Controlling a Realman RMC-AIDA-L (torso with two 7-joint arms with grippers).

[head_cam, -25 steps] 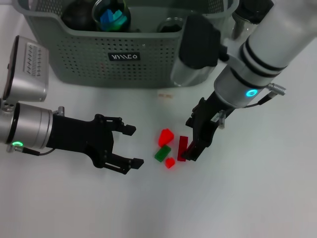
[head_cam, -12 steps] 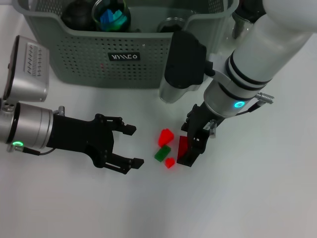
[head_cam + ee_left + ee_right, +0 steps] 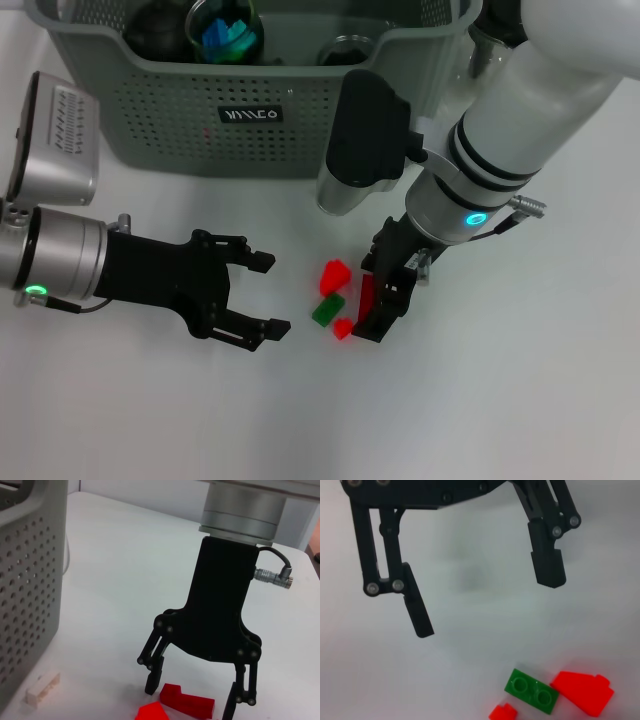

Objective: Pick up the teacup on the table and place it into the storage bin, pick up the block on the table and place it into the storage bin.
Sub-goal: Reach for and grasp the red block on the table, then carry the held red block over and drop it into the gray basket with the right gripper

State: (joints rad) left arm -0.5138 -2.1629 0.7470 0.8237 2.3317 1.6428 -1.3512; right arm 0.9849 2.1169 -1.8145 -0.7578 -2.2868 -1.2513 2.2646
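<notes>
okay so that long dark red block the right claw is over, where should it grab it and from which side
Grip the long red block along its length, by its two ends, coming straight down from above. It lies flat on the table, so its two short ends offer faces to pinch. The right claw already straddles it, open, one finger beyond each end.

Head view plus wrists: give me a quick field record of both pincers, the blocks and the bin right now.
right pincer: open, straddling the long red block, fingertips near the table
left pincer: open, beside the blocks, holding nothing
other blocks: green block, red wedge, small red piece, all loose on the table
storage bin: behind the blocks, already holds several items
grasp status: not yet shut on a block
</notes>
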